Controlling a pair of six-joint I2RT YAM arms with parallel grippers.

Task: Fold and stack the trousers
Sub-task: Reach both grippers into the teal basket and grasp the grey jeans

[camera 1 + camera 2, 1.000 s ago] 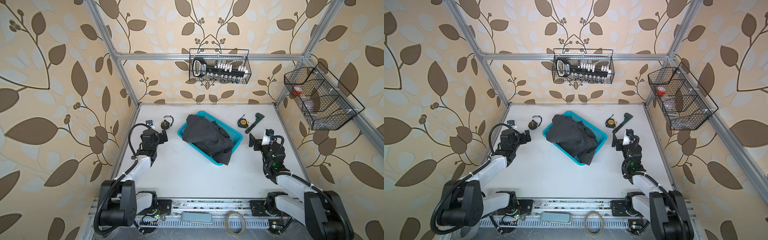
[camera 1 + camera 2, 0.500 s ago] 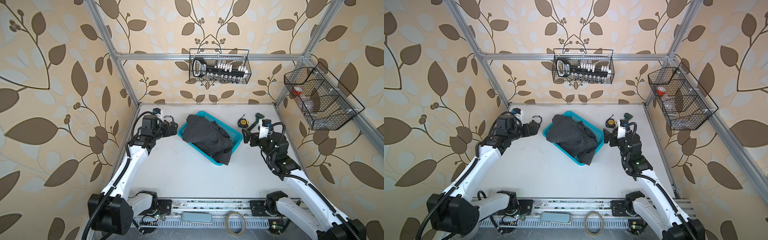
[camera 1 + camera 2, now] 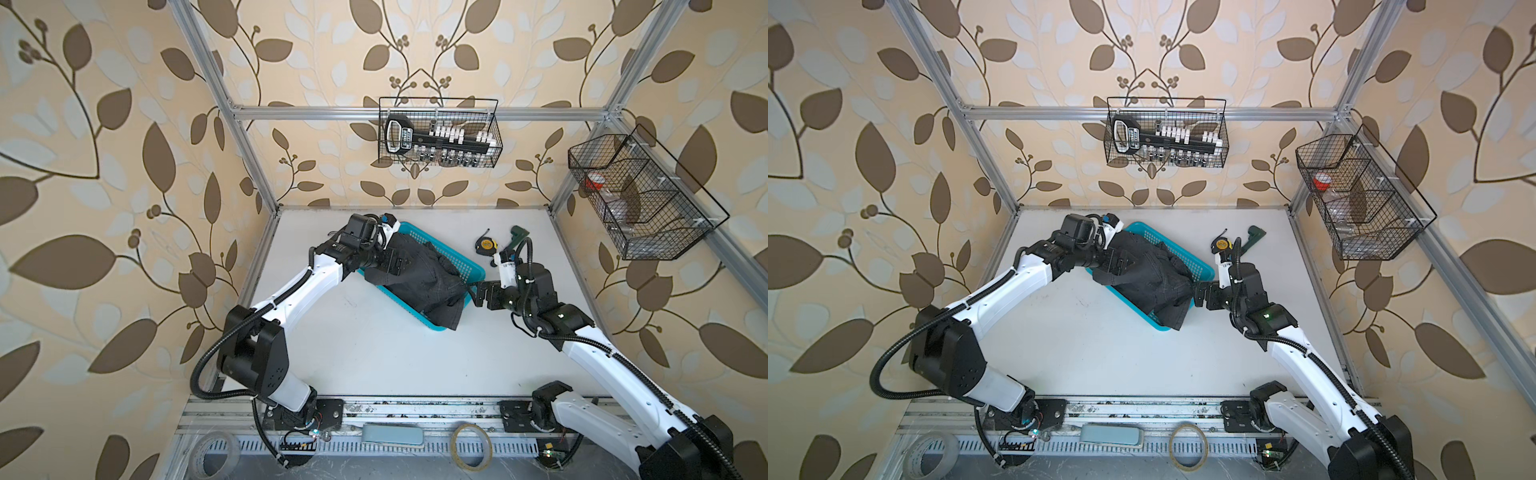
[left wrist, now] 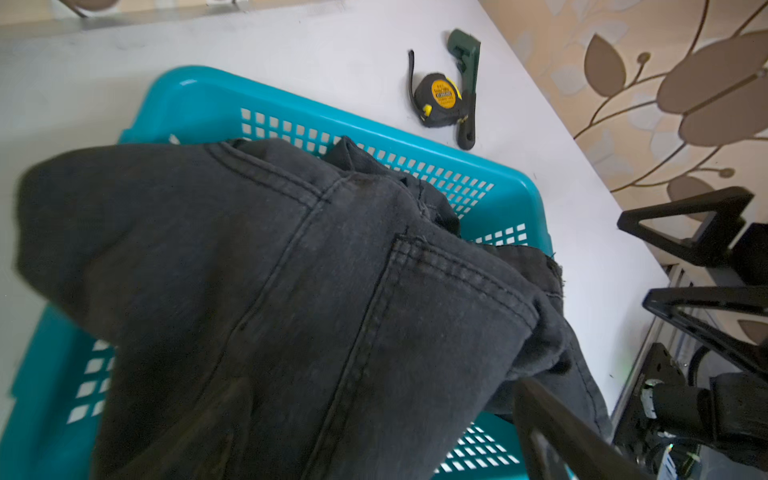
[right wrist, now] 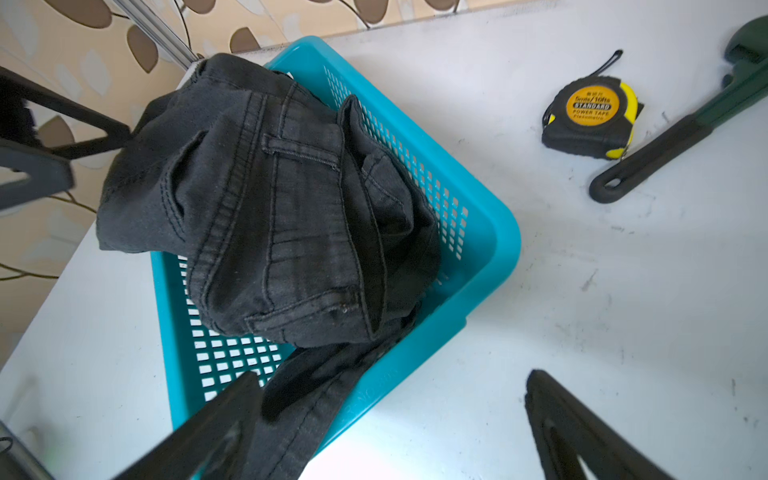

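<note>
While both grippers stand with jaws wide apart and nothing clamped, they flank the trousers from opposite sides. In both top views the left gripper sits at the heap's left end, over the basket's far-left part. The right wrist view shows it with one fingertip right at the edge of the cloth; whether it touches I cannot tell. The left wrist view shows both of its fingers, low over the denim.

In both top views the right gripper is at the heap's right side, beside the basket's rim. In its own wrist view it has one finger above the trouser leg and the other above bare table. From the left wrist it shows spread, just past the basket's corner.

The trousers lie bunched in the basket, heaped above its rim. One leg spills over the near corner onto the table.

Just beyond the basket, toward the back wall, a tape measure lies just beside a wrench.
</note>
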